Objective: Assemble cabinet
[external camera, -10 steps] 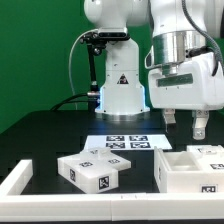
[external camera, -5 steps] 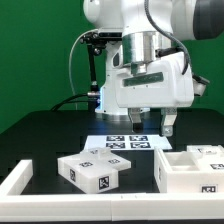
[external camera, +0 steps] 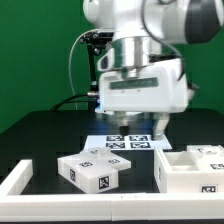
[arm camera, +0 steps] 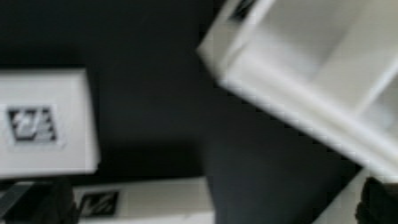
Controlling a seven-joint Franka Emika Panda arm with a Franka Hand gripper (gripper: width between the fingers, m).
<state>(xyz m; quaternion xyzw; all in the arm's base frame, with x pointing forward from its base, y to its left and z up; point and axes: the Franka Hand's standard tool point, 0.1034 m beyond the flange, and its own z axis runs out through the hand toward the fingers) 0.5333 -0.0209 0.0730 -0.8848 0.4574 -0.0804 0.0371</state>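
Your end effector (external camera: 147,124) hangs with fingers spread, apparently empty, over the gap between the smaller tagged piece and the cabinet body. On the desk (external camera: 40,140), the cabinet body (external camera: 190,172) sits at the exterior view's right. The smaller tagged piece (external camera: 93,170) lies apart, so nothing is joined yet.

Marker board (external camera: 125,146) on black table (external camera: 40,135)

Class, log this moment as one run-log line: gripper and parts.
gripper: open, empty | position: above gap between small tagged piece and cabinet body | cabinet body: not held | small tagged piece: not held, apart from body
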